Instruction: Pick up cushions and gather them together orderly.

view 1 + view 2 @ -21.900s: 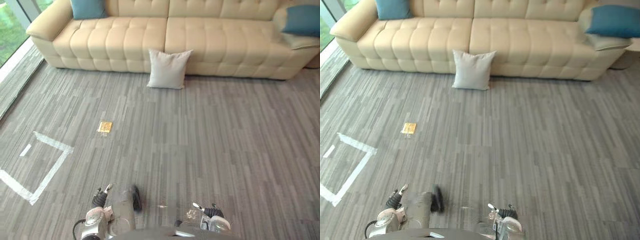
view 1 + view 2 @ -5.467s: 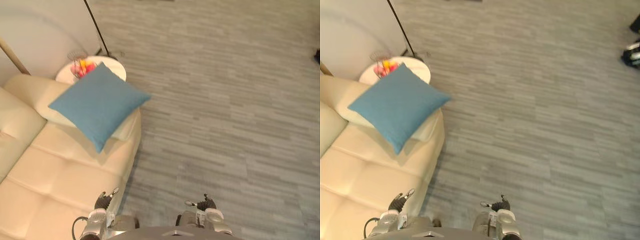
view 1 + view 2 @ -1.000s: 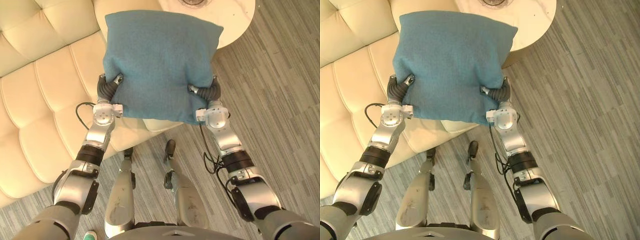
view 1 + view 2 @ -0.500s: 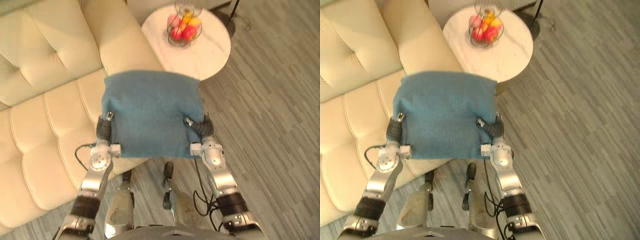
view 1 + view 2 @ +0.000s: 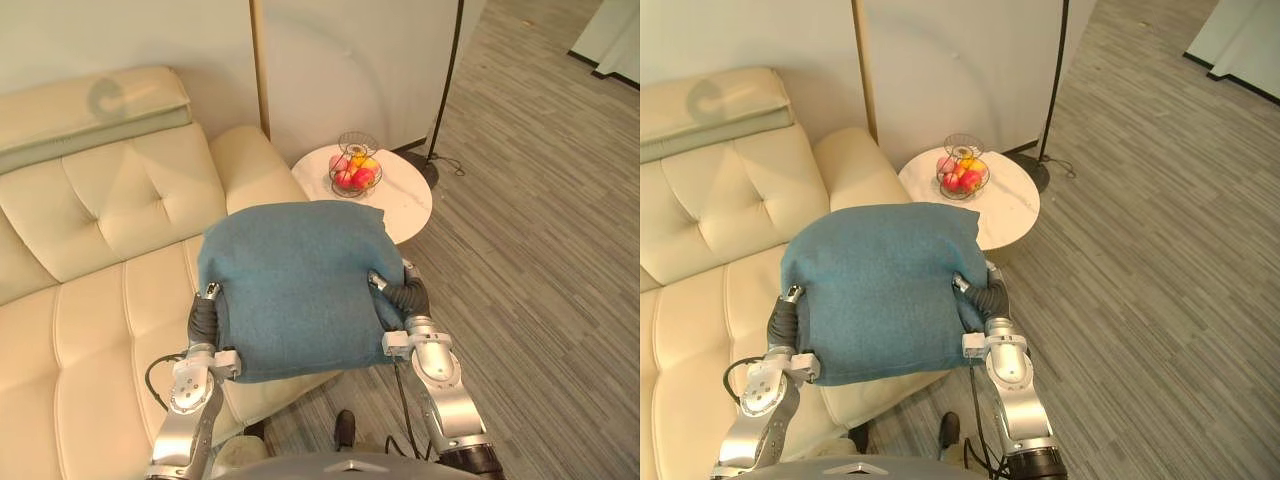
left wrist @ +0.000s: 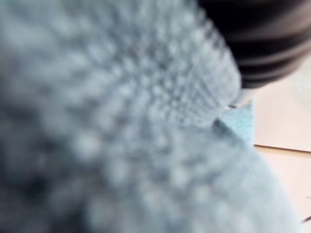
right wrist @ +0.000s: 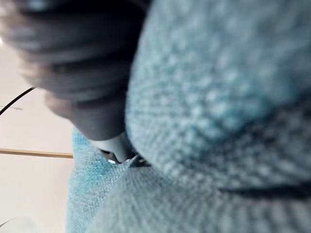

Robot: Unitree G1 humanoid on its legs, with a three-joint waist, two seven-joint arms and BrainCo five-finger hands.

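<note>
A blue cushion hangs in the air over the right end of the cream sofa, held between both hands. My left hand grips its left edge and my right hand its right edge. Each thumb lies on the top face, and the fingers are hidden beneath. In the left wrist view the blue cushion presses against the left hand's dark cover. The right wrist view shows the blue cushion bulging beside the right hand.
A round white side table stands beside the sofa's arm, with a wire fruit basket on it. A floor lamp's pole rises behind the table by the wall. Grey plank floor stretches to the right.
The whole picture has shifted as the camera tipped up, bringing the wall and more floor into view. The cushion stays gripped between both hands, which now sit lower in the picture.
</note>
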